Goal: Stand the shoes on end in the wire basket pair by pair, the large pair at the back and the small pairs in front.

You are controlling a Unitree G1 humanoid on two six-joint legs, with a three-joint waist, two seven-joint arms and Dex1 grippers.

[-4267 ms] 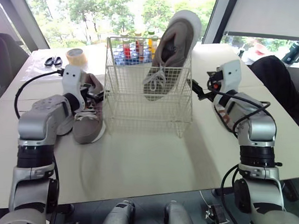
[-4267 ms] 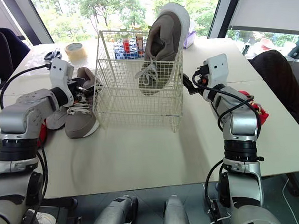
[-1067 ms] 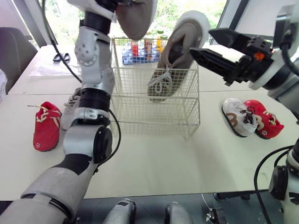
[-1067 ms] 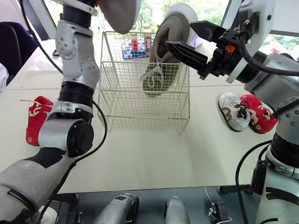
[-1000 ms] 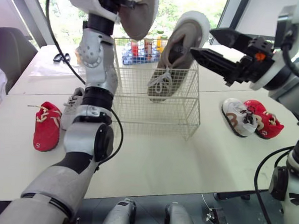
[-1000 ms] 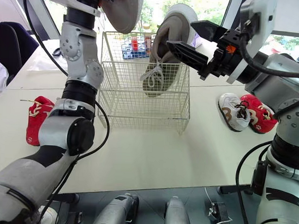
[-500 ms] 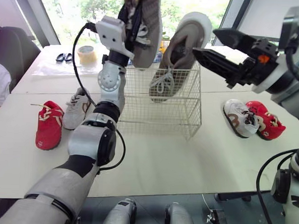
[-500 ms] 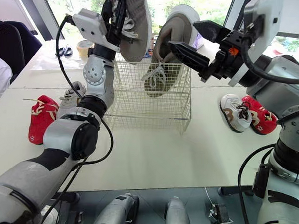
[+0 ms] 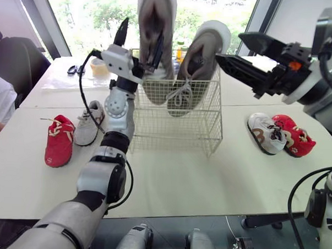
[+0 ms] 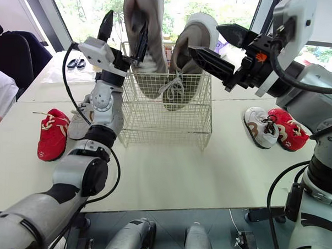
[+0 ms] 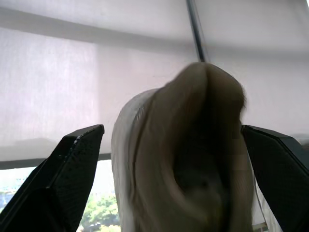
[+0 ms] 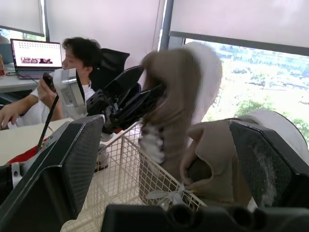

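On the white table (image 9: 169, 174), a red small shoe (image 9: 59, 143) and a pale small shoe (image 9: 90, 124) lay at the robot's left, while a white small shoe (image 9: 266, 133) touched a second red shoe (image 9: 293, 135) at its right. Between them, farther back, the wire basket (image 9: 177, 130) held two large taupe shoes toe-down. The left gripper (image 9: 141, 35) stood spread wide around the left large shoe (image 9: 151, 74). The right gripper (image 9: 231, 47) gaped empty beside the right large shoe (image 9: 199, 65)
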